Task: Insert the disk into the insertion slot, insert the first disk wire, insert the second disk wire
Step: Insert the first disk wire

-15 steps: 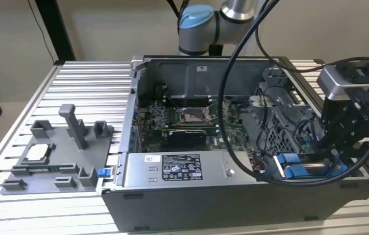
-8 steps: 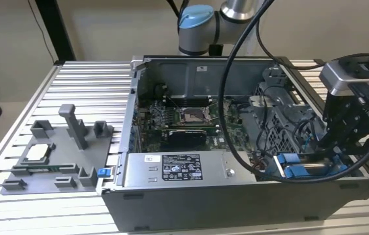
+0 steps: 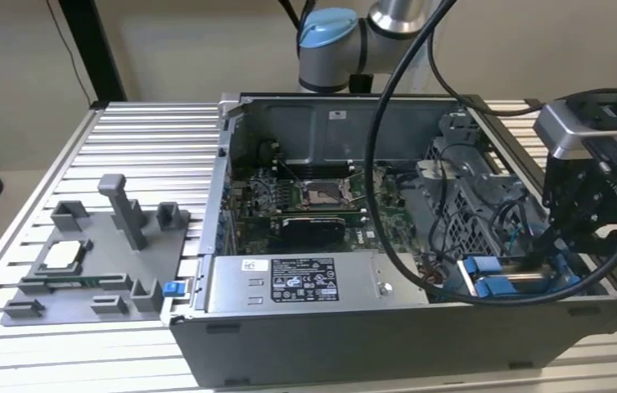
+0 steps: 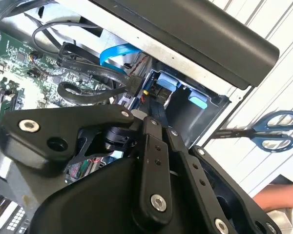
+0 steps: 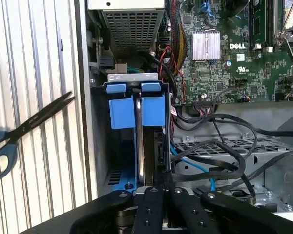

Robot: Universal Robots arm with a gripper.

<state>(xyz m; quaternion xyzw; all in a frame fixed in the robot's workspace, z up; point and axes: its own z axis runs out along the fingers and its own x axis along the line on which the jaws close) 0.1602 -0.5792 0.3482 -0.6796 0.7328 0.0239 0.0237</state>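
The disk stands edge-on in the insertion slot, its two bright blue tabs at the far end. In the exterior view it shows as a silver bar between blue tabs at the case's front corner, on that view's right. My gripper hangs right over the disk's near end, its fingers drawn together, and their tips reach into the bay. A black wire with a flat connector and a blue wire lie loose beside the bay. My gripper is above the bay.
The open case holds a motherboard, a grey power supply box and tangled black cables. Blue-handled scissors lie on the ribbed table outside the case wall. A hand rests nearby. A grey fixture sits on the exterior view's left.
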